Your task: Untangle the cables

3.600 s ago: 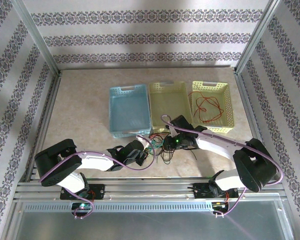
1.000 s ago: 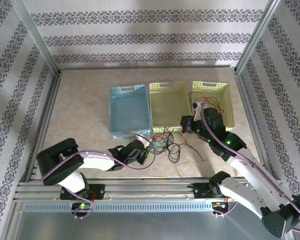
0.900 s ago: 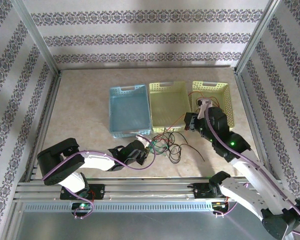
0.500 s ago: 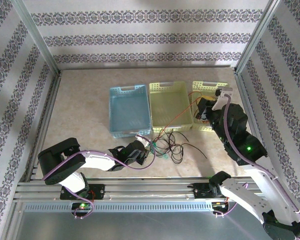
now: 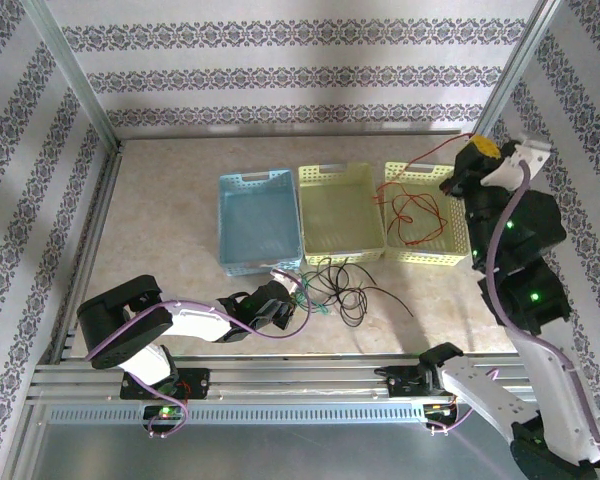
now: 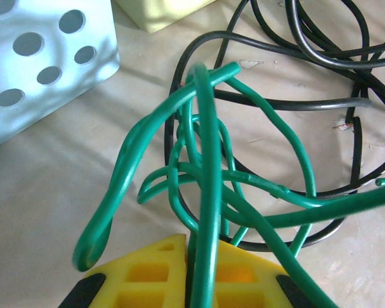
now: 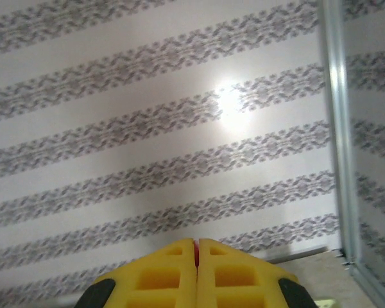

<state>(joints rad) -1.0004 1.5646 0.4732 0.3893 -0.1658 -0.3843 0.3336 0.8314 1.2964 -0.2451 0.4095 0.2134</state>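
Since half a second ago the right gripper [image 5: 472, 160] has risen above the table's far right corner, drawing the red cable [image 5: 412, 212] clear of the tangle. It lies looped in the right-hand yellow basket [image 5: 425, 258], tail running up and rightward into the clenched fingers [image 7: 157, 273] (red sliver between them). Left gripper [image 5: 292, 302] pinches the green cable [image 6: 208, 167] by the front edge, beside the black cable [image 5: 348, 292].

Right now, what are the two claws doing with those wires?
Left gripper shut on green cable. Right gripper raised, shut on red cable trailing into right yellow basket. Black cable loose on table, overlapping green.
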